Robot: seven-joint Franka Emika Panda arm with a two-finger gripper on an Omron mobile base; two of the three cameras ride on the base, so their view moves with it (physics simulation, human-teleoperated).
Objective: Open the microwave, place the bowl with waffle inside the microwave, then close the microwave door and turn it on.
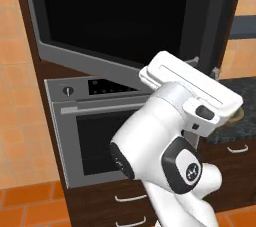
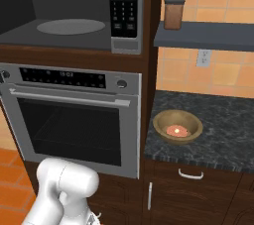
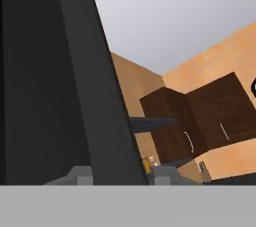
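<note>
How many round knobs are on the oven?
2. One knob sits at the right end of the oven's control panel, and the other knob is at the left end, partly cut off in the right base view.

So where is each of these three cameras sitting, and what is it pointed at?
Left base view: behind the arm's left, facing the open microwave door and oven; the white arm fills the lower right.
Right base view: behind its right, facing the microwave, the oven and the bowl on the counter; the arm sits bottom left.
Hand view: on the hand, tilted up along the door's edge toward wall cabinets.
Both base views share the oven.
</note>
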